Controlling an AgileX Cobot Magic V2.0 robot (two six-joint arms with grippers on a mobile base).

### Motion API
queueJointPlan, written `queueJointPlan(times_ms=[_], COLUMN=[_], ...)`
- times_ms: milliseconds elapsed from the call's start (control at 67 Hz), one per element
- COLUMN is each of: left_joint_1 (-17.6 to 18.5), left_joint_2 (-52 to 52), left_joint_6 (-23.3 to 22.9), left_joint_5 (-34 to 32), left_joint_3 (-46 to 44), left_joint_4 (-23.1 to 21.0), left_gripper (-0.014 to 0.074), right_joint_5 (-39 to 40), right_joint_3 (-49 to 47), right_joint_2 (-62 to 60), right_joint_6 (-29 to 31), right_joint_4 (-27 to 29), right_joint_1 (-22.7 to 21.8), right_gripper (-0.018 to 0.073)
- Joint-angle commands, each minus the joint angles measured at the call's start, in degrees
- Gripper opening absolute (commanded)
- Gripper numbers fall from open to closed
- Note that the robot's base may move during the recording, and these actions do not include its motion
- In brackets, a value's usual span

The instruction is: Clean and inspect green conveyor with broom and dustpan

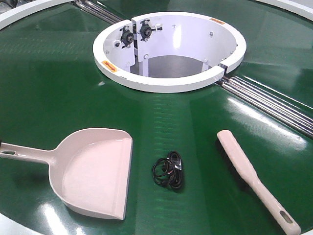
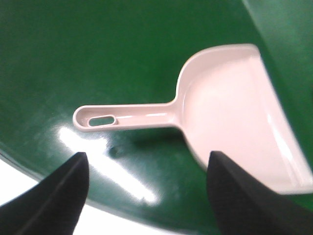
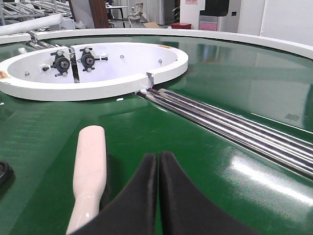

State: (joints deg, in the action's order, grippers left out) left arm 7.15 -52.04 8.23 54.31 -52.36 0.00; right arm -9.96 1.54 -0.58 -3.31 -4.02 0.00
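- Exterior front-facing view, far left: the dustpan [image 1: 93, 171] lies flat on the green conveyor [image 1: 49, 88]. Its thin handle reaches to the left edge of the picture and its wide lip is turned to the right.
- Just right of that lip, and apart from it, a small coil of black cable [image 1: 168, 170] lies on the belt.
- Farther right, the broom [image 1: 257, 181] lies on a diagonal, well apart from the dustpan. Its broad end points toward the middle of the belt and its slotted handle end toward the lower right corner.
- Behind all three stands the white central ring [image 1: 166, 84]. The steel rollers [image 1: 274, 105] run from its right side out to the right edge.
- Left wrist-mounted view: the left gripper [image 2: 146, 196] is released, its two black fingers spread wide with only bare belt between them. The dustpan's handle, with its slot hole, lies across the belt just beyond the fingertips and is not touched. The scoop sits to the right.
- Right wrist-mounted view: the right gripper [image 3: 159, 159] is clenched, its fingers pressed flat together and gripping nothing. The broom's rounded end lies just to its left. Whether the two touch lower down cannot be told. The rollers cross the belt on the right and the ring lies beyond on the left.
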Motion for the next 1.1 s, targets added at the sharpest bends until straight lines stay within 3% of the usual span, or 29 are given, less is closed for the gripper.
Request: queueJointPlan(times_ms=[0, 119, 313, 686, 791, 850, 1089], left_joint_1=[0.02, 0.02, 0.02, 0.79, 1.27, 1.27, 1.20], left_joint_2=[-5.64, -13.12, -22.59, -30.46, -30.46, -30.46, -35.13], left_joint_6=[7.82, 16.37, 27.57, 62.99, 70.59, 72.55, 72.98], left_joint_5=[4.14, 9.19, 7.84, 3.75, 3.50, 3.50, 6.89], left_joint_3=[-6.88, -13.19, -18.17, -18.74, -18.74, -18.74, -18.74], left_joint_4=[-0.69, -0.80, -0.69, -2.23, -2.17, -2.48, -4.99], left_gripper=[0.0488, 0.0488, 0.0488, 0.0459, 0.0449, 0.0449, 0.0453], right_joint_5=[4.37, 4.37, 4.37, 4.30, 4.30, 4.36, 4.36], right_joint_3=[1.23, 1.23, 1.23, 1.23, 1.23, 1.23, 1.23], right_joint_2=[-1.04, -1.04, -1.04, -1.04, -1.04, -1.04, -1.04], right_joint_6=[0.17, 0.17, 0.17, 0.17, 0.17, 0.17, 0.17], right_joint_4=[-0.11, -0.11, -0.11, -0.11, -0.11, -0.11, -0.11], right_joint_1=[-0.24, -0.24, -0.24, -0.24, -0.24, -0.24, -0.24], right_gripper=[-0.0010, -0.0010, -0.0010, -0.0010, -0.0010, -0.0010, -0.0010])
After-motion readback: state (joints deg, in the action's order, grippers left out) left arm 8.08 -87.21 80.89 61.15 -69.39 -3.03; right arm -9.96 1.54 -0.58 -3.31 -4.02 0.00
